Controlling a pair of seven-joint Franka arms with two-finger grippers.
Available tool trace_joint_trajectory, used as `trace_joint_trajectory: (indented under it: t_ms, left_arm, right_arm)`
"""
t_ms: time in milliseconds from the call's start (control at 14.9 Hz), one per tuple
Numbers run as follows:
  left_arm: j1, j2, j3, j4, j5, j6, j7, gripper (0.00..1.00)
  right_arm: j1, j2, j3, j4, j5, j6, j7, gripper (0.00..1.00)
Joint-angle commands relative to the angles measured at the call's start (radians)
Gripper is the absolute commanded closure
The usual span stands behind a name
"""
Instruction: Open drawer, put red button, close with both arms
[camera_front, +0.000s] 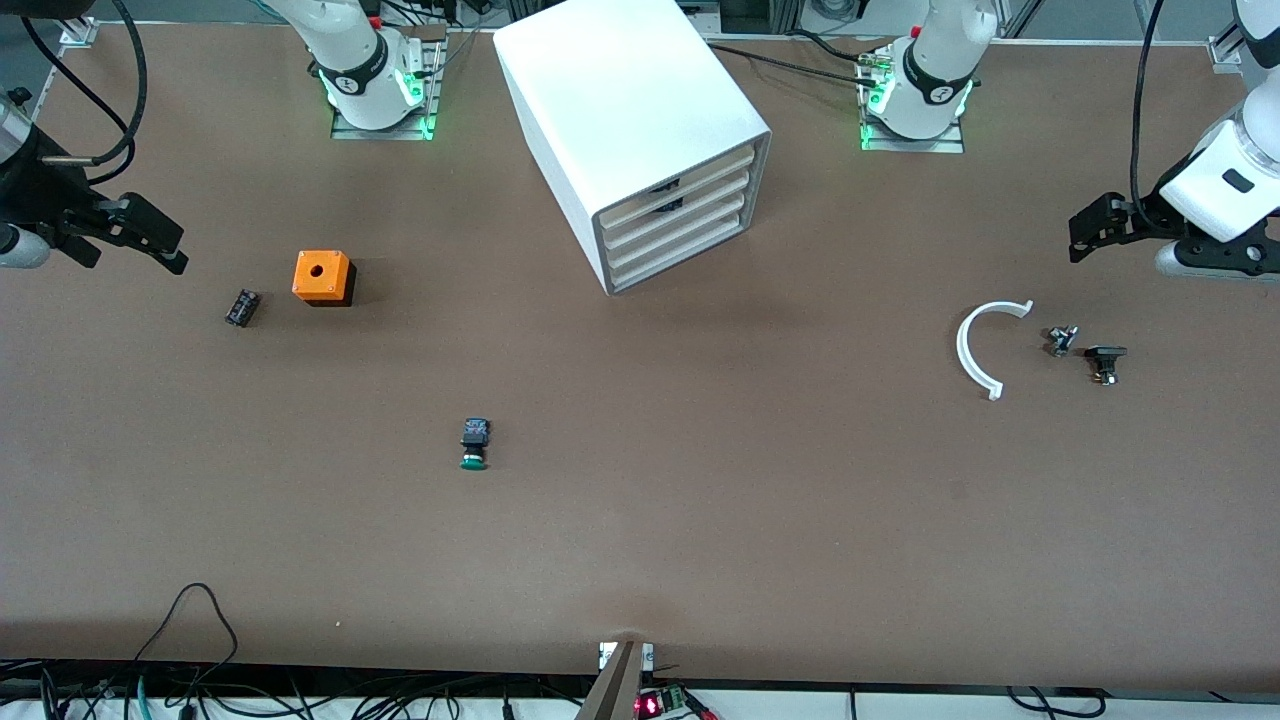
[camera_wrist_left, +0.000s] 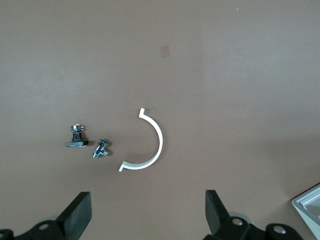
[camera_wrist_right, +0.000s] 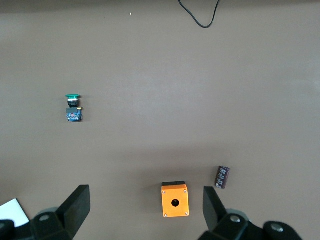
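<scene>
I see both sets of fingers spread wide and empty. The left gripper (camera_front: 1085, 228) hangs over the table (camera_front: 700, 520) at the left arm's end, above a white half-ring (camera_wrist_left: 147, 145), a small metal part (camera_wrist_left: 102, 148) and a black part (camera_wrist_left: 77, 137). The right gripper (camera_front: 150, 235) hangs at the right arm's end, above an orange box (camera_wrist_right: 175, 199) and a black cylinder (camera_wrist_right: 222, 177). All four drawers of the cabinet (camera_front: 630, 120) sit flush; the second-highest drawer (camera_front: 672, 208) is closed. I find no red button; only a green-capped button (camera_front: 474, 444) lies nearer the camera.

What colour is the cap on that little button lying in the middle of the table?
Green: the button has a green cap, clearest in the right wrist view.
</scene>
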Motion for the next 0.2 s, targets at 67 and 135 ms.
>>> trace_joint_trajectory:
  t_ms: [67,135]
  left_arm:
    - [-0.002,0.028,0.012,0.02,-0.019,-0.021,0.013,0.0]
    - [0.004,0.031,0.013,0.023,-0.018,-0.022,0.02,0.0]
  right_arm:
    - [0.006,-0.003,0.001,0.027,-0.012,-0.044,0.001,0.0]
    - [0.006,-0.002,-0.001,0.029,-0.012,-0.05,-0.007,0.0]
